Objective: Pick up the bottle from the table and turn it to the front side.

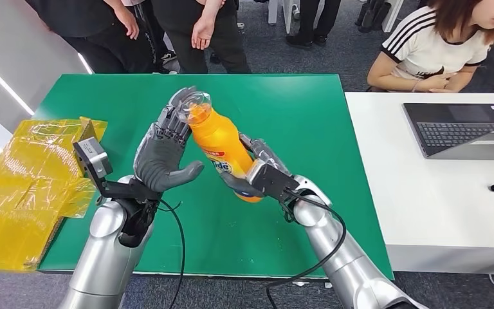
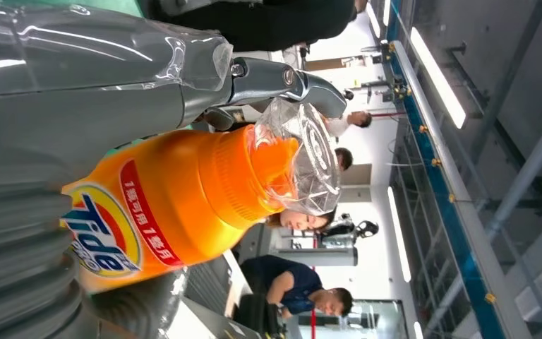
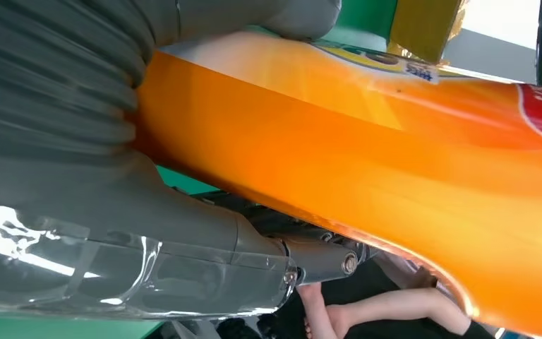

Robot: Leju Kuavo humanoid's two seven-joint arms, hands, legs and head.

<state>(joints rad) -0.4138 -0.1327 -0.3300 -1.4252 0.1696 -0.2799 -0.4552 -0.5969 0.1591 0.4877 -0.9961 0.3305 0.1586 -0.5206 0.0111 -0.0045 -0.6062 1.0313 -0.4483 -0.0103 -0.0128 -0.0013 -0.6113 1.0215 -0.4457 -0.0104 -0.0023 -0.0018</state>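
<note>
Fingers of right hand point(image 1: 257, 175) wrapped round orange Tide bottle point(image 1: 222, 145), clear-capped, tilted, left hand point(image 1: 164, 154) fingers spread beside it

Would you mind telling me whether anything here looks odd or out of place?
Nothing stands out: a clear plastic cap covers the orange bottle's spout, seen in the left wrist view. The bottle is held tilted above the green table by the right robot hand. No spill is visible.

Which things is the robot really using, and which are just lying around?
Using:
orange bottle
right hand, holding it
left hand, at its cap end
green table

Lying around:
yellow-taped cardboard box
laptop
</note>
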